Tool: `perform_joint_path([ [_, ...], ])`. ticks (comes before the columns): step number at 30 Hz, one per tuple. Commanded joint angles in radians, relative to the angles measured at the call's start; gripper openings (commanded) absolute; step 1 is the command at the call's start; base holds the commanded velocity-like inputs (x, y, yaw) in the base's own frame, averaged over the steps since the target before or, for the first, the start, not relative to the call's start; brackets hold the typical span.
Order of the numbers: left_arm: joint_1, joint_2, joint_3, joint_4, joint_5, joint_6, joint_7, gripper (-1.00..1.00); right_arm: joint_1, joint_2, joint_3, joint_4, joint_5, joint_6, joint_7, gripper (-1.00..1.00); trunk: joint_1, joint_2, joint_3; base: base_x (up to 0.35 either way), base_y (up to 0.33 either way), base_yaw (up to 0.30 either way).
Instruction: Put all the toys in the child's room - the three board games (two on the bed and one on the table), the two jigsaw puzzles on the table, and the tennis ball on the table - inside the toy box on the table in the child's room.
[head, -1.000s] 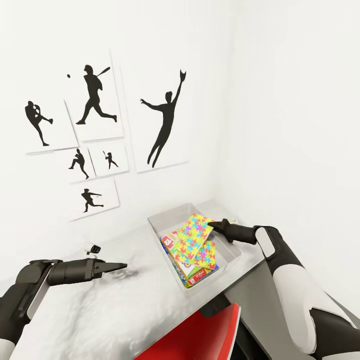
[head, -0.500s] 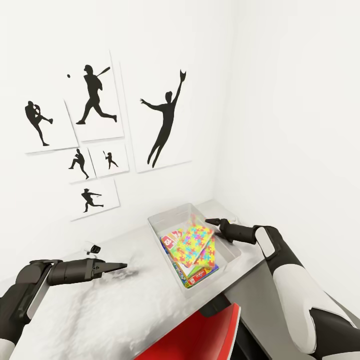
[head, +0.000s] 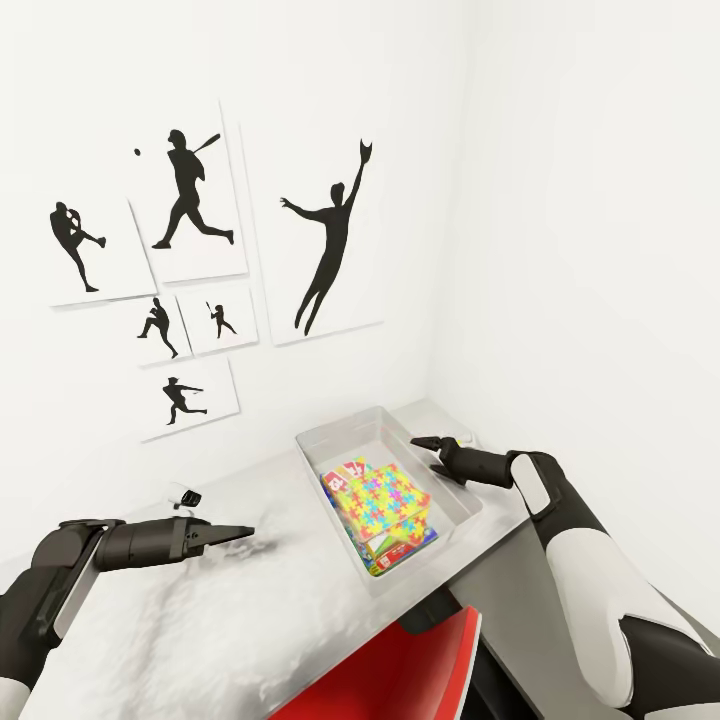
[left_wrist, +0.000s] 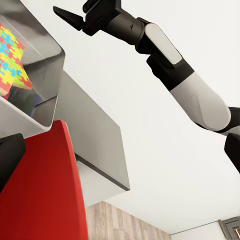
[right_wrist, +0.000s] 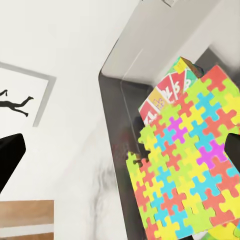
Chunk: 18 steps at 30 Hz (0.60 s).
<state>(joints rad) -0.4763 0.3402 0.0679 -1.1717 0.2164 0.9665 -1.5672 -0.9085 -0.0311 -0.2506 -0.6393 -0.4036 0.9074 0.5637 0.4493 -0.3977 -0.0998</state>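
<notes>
Kid's bedroom corner in a home, simulator render. Evidence: white walls (head: 560, 200) meeting at a corner, with a cluster of baseball-player silhouette prints (head: 190, 270) on the left wall. Long pale grey desk top (head: 200, 620) runs along that wall. On it, far right, sits a shallow grey toy box (head: 345, 435) holding bright jigsaw puzzles (head: 385, 495) on top of printed board games (head: 400, 548). Red chair (head: 400, 670) tucked in at the near edge. Wood-plank floor (left_wrist: 120, 225) visible in the left wrist view.
</notes>
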Motion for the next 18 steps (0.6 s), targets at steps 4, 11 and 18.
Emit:
perform_joint_path([
  [4, -0.001, 0.000, 0.000, 0.000, 0.000, 0.011, -0.004, 1.00, 0.000, -0.001, -0.003, -0.002, 0.003, 0.005, 0.005, 1.00, 0.001, -0.002, -0.002, 0.000, 0.000, 0.000],
  [11, -0.001, 0.000, 0.000, 0.000, 0.000, 0.011, -0.004, 1.00, 0.003, -0.011, -0.003, -0.003, -0.001, 0.005, 0.005, 1.00, 0.001, -0.002, -0.002, 0.000, 0.000, 0.000],
  [18, -0.001, 0.000, 0.000, 0.000, 0.000, 0.011, -0.004, 1.00, 0.005, -0.016, -0.009, -0.007, -0.005, 0.002, 0.016, 1.00, 0.001, -0.002, -0.002, 0.000, 0.000, 0.000],
])
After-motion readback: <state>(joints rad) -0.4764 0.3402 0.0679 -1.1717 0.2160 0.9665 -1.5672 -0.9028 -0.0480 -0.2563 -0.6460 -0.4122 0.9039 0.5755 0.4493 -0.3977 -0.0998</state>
